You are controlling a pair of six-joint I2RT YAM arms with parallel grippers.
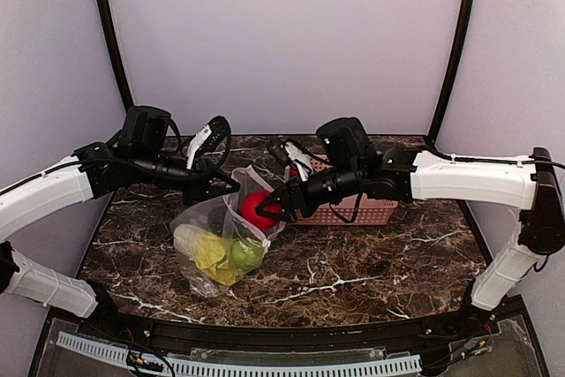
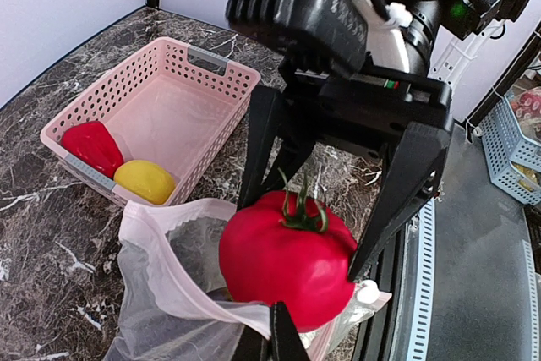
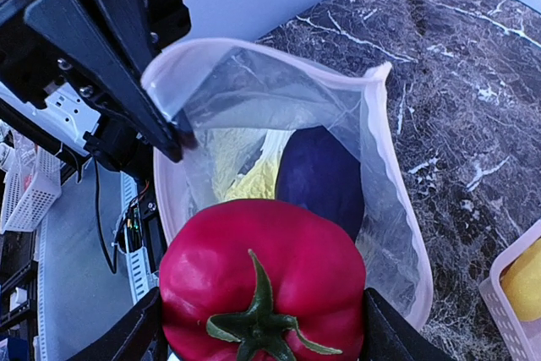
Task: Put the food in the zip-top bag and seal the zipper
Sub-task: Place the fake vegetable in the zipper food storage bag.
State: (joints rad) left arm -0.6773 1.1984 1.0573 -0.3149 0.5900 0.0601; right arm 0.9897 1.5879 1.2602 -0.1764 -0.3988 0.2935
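Note:
My right gripper (image 1: 269, 209) is shut on a red round tomato-like piece (image 3: 262, 281) with a green stem and holds it at the open mouth of the clear zip-top bag (image 1: 207, 258). My left gripper (image 1: 231, 184) is shut on the bag's mouth edge with the zipper strip (image 3: 254, 52) and holds it up and open. Inside the bag lie the yellow-green cabbage (image 3: 245, 166), a green round piece (image 1: 245, 253) and a dark purple piece (image 3: 321, 175). A red pepper (image 2: 91, 146) and a yellow piece (image 2: 145, 181) lie in the pink basket (image 2: 169, 107).
The pink basket (image 1: 371, 211) stands on the marble table just right of the bag, under my right arm. The black frame rail runs along the table's near edge.

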